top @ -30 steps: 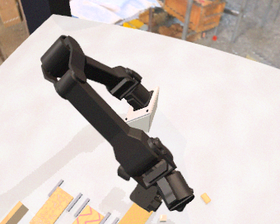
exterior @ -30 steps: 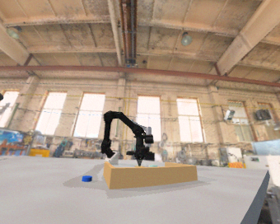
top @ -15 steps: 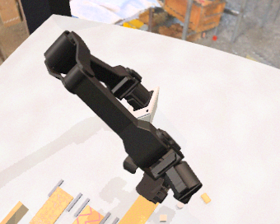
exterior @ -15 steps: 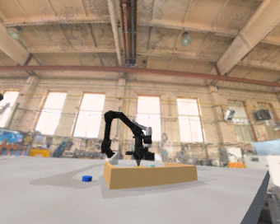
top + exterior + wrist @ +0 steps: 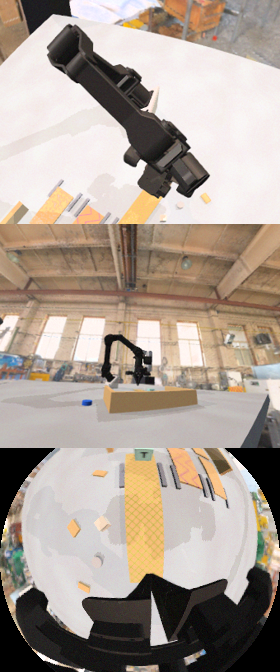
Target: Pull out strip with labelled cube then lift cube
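Note:
The teal cube marked T (image 5: pixel 143 454) sits on the far part of a yellow cross-hatched strip (image 5: pixel 144 513) (image 5: pixel 141 207). The strip runs straight towards my gripper, unbroken where it shows; its far end is out of the wrist view. My gripper (image 5: pixel 149 576) (image 5: pixel 138 384) is shut, with nothing seen between the fingers. Its tips are at the near end of the strip; whether they touch it I cannot tell. An orange strip with a pink zigzag (image 5: pixel 186 469) (image 5: pixel 88 216) lies to the right in the wrist view, with another orange strip (image 5: pixel 214 479) beyond it.
Grey rails (image 5: pixel 162 474) (image 5: pixel 75 203) flank the strips. A wooden wall (image 5: pixel 152 401) stands in front of the arm in the exterior view, with a blue disc (image 5: pixel 86 403) to its left. Orange chips (image 5: pixel 74 528), a cream cube (image 5: pixel 102 523) and a pale disc (image 5: pixel 97 561) lie left of the strip in the wrist view.

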`<state>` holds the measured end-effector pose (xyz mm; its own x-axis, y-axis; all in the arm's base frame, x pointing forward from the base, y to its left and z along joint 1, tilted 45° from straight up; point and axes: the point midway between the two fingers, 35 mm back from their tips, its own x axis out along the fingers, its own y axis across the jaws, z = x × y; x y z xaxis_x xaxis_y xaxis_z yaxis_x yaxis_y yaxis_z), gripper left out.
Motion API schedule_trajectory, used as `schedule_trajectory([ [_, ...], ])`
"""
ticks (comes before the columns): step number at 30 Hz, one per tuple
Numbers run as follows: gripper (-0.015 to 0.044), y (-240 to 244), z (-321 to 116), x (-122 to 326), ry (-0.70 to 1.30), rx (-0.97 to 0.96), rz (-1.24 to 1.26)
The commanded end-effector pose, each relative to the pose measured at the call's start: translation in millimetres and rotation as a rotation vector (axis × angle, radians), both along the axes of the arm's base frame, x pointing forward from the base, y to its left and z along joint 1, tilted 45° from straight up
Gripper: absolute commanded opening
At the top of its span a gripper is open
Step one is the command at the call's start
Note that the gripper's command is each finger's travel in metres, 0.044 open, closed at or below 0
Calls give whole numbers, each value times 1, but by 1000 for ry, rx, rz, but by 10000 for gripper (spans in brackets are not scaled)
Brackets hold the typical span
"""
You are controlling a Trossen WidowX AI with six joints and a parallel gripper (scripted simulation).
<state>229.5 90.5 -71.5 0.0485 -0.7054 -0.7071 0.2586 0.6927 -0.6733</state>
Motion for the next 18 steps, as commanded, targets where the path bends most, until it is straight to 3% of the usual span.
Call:
schedule_trajectory([
  [1,0,10,8,2,-1,7,-10],
  [18,440,2,25,65,-10,5,-15],
])
